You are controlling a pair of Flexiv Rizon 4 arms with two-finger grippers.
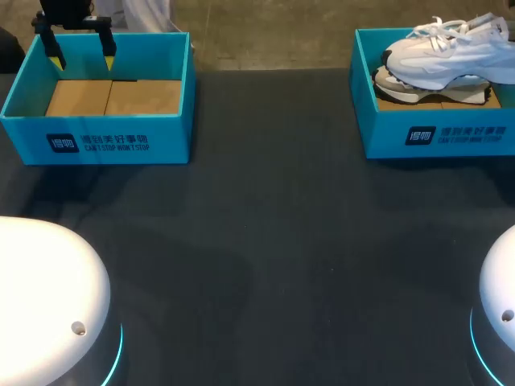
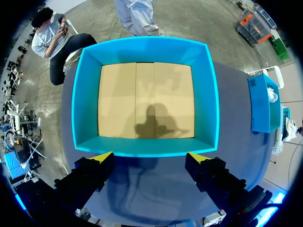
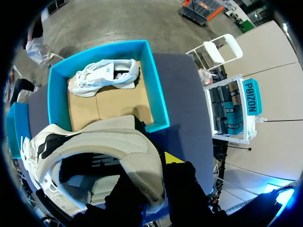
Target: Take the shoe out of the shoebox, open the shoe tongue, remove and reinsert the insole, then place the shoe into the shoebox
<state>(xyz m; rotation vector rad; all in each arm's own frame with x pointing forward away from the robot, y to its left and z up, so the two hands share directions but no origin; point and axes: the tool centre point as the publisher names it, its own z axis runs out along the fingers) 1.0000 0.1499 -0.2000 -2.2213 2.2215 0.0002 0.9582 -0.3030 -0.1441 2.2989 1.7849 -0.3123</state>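
Evidently we were mid-packing, right fingers (image 3: 173, 159) clamped on the shoe (image 3: 94, 156) above the far-right shoebox (image 1: 386, 133), left fingers (image 2: 102, 157) apart over the far-left shoebox (image 2: 142, 49); next it needed setting in the far-right shoebox.

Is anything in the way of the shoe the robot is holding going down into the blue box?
Nothing hangs between them. The right gripper holds the shoe above the open shoebox. A second shoe lies inside along the wall farthest from the gripper, so only the bare floor nearer it is free.
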